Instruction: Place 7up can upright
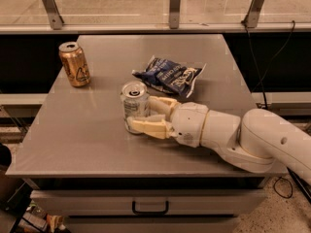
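Note:
The 7up can (134,101) is silvery-white with green markings. It stands upright on the grey table (87,135), near the middle. My gripper (141,113) reaches in from the right, low over the table. Its two cream fingers (146,126) sit around the lower half of the can, one in front and one behind. The can's base rests on or just above the tabletop.
A gold can with black markings (74,64) stands upright at the back left. A crumpled blue snack bag (169,75) lies just behind the gripper. My white arm (252,140) covers the table's right front. A drawer handle (150,208) is below the front edge.

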`<state>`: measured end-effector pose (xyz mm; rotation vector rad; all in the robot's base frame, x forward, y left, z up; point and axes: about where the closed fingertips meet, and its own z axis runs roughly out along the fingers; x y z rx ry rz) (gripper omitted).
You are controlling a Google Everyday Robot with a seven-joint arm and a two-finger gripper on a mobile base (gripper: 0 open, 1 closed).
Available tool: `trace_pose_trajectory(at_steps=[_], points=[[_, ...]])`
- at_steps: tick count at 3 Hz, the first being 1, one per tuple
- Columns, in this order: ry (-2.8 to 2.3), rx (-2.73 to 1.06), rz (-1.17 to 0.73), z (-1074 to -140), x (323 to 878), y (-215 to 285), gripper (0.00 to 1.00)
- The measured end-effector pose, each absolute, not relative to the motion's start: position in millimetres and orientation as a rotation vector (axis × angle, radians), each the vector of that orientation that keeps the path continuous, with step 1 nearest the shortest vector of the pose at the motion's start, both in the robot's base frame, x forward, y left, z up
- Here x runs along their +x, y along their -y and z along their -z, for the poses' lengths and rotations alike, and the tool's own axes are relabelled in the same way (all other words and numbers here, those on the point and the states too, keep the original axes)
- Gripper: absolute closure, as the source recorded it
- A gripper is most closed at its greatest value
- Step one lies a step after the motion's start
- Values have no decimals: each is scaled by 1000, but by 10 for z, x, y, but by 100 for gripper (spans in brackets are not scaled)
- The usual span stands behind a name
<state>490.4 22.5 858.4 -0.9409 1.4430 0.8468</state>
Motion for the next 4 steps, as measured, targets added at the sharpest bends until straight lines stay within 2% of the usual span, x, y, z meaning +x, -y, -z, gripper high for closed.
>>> trace_pose_trajectory(at_steps=[2,3,4], points=[[-1439,-948,-850,-8596,4892,-264,13],[-1437,-952,-852,-8602,4885,-284,0],[-1437,-952,-852,-8602,4885,-285,0]])
